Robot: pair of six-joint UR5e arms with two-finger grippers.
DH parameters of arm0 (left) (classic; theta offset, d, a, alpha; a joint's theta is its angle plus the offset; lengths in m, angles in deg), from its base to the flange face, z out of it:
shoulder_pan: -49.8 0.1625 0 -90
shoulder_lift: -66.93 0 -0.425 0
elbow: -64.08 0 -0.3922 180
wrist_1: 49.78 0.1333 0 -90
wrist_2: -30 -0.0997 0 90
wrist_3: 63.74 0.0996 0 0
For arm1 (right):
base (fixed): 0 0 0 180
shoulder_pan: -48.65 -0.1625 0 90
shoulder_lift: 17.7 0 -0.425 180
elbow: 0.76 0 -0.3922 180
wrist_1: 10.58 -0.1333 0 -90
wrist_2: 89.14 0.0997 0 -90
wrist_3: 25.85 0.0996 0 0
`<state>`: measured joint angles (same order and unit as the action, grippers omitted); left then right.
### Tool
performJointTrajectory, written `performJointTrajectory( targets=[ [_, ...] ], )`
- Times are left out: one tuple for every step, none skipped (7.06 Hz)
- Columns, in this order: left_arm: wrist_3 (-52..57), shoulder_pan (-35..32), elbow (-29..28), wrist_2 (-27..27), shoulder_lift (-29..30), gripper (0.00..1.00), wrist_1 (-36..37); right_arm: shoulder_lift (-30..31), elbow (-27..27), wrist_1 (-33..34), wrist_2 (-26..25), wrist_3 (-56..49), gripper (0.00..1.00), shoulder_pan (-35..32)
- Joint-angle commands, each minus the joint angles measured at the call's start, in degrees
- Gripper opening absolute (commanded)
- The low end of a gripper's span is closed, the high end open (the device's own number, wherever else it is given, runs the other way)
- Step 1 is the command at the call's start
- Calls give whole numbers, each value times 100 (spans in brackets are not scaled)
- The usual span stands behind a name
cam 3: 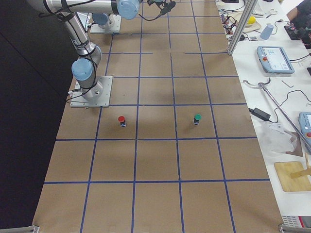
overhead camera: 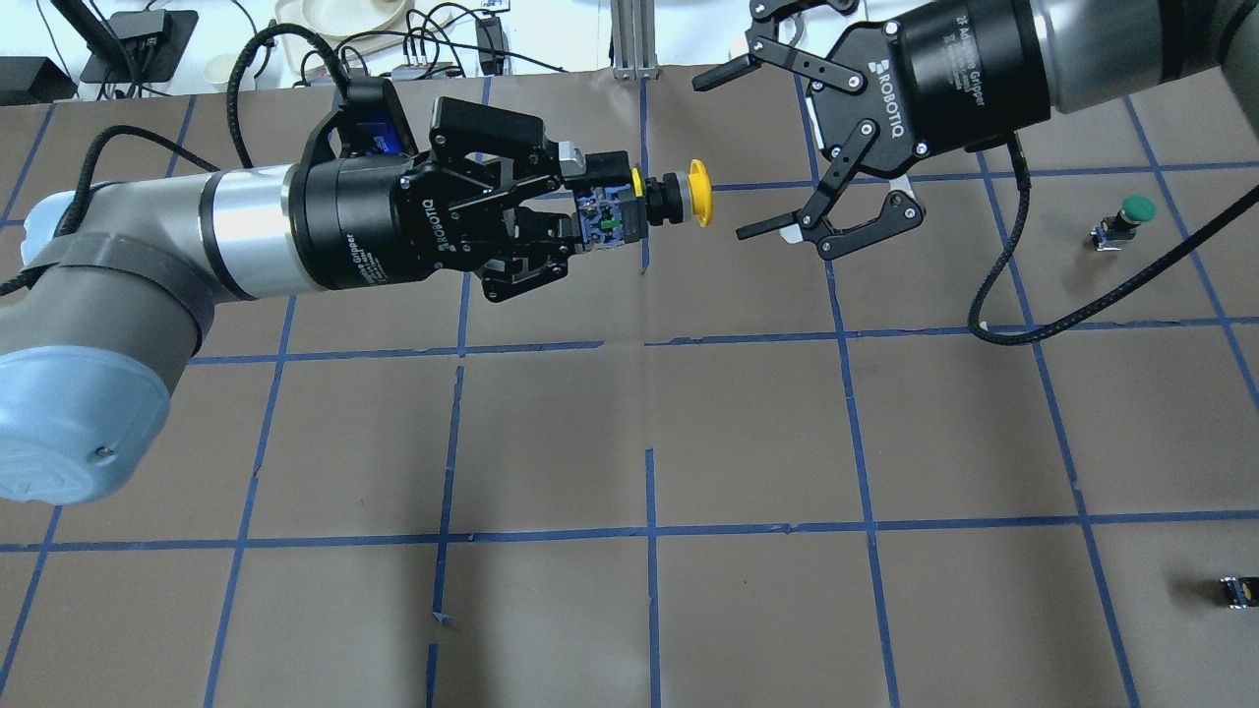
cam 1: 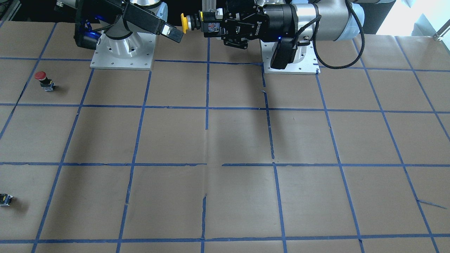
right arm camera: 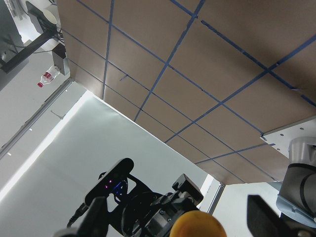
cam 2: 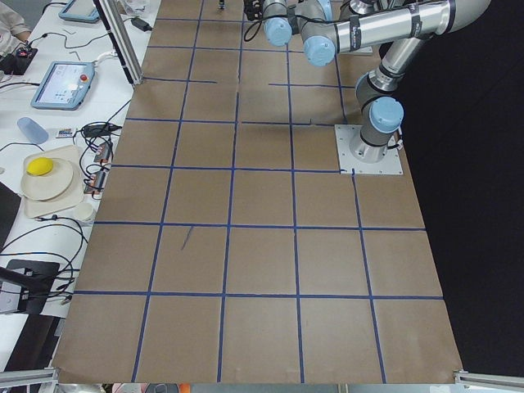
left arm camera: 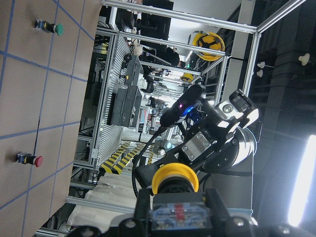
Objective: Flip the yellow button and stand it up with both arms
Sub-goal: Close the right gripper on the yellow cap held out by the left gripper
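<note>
1. At the far left of the overhead view, you find the left arm [overhead camera: 148, 256]. It reaches in level above the table [overhead camera: 748, 433], which is covered in brown paper with a blue tape grid.
2. At its end, the left gripper [overhead camera: 595, 202] has its two black fingers pinching the grey-black contact block of the yellow button [overhead camera: 661, 198].
3. The yellow button is held in the air, lying on its side over the middle of the table's far half. Its black neck and round yellow cap point away from the left gripper, toward your robot's right.
4. Just past the cap is the right gripper [overhead camera: 718, 160]. Its fingers are spread wide, one beyond the cap and one on the near side, and neither touches the button.
5. In the right wrist view, the yellow cap [right arm camera: 197, 224] sits low in the middle, between the two spread fingers.
6. The right arm [overhead camera: 1102, 49] comes in from the upper right corner, with a black cable looping down from it.
7. Farther right, a green button [overhead camera: 1129, 218] stands on the table, well apart from both grippers.
8. At the right edge, nearer the robot, lies a small dark block [overhead camera: 1239, 591].
9. In the front-facing view, a red button [cam 1: 44, 80] stands on the table on the robot's right side.
</note>
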<state>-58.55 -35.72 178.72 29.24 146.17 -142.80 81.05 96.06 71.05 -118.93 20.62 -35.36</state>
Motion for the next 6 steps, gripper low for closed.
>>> performJointTrajectory(
  targets=[
    [0,0,5,-3,4,7,3,48,12,-76,8,257,94,-46],
    [0,0,-3,-3,4,7,3,66,30,-338,78,257,91,-46],
    [0,0,-4,-3,4,7,12,119,30,-367,96,266,91,-46],
    [0,0,-4,-3,4,7,12,180,39,-445,96,283,89,-46],
    [0,0,-21,-3,-13,7,12,189,39,-585,96,283,86,-37],
    [0,0,-30,-12,-13,7,12,198,39,-595,105,283,82,-46]
  ],
)
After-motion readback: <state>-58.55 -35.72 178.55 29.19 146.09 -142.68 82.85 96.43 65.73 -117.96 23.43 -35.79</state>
